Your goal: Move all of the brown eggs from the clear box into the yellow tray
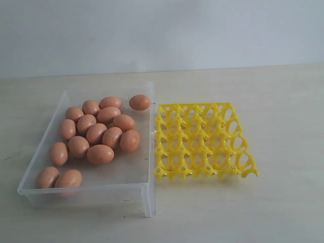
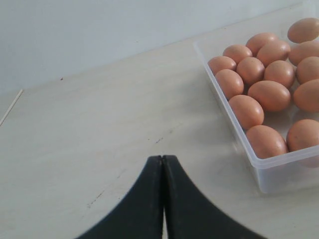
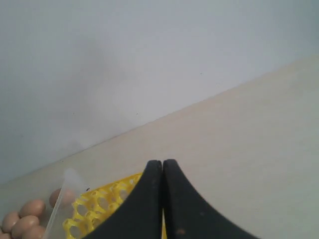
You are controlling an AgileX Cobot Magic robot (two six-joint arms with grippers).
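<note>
Nearest to each wrist camera is the claw itself. The left claw (image 2: 162,158) is pressed fully shut with nothing between its halves, and the right claw (image 3: 162,162) is the same, closed and holding nothing. Neither arm appears in the exterior view, so we judge that both are well away from the eggs.

On the pale desk (image 1: 283,202) the clear box (image 1: 86,195) comes next. All the brown eggs (image 1: 100,154) are inside it, sixteen by our count. Two lie at its near left corner, and most are packed together in the middle and left. Farther back, a lone egg (image 1: 139,102) lies apart at the far right corner. The yellow tray (image 1: 207,173) sits just beside the box's right wall, perhaps touching it; we cannot tell for sure. Every cup is empty.

So we think the task is at its first step. The next move calls for one claw to open and come down over an egg. The lone egg seems the easiest, since no neighbour crowds it and it is close to the tray.
</note>
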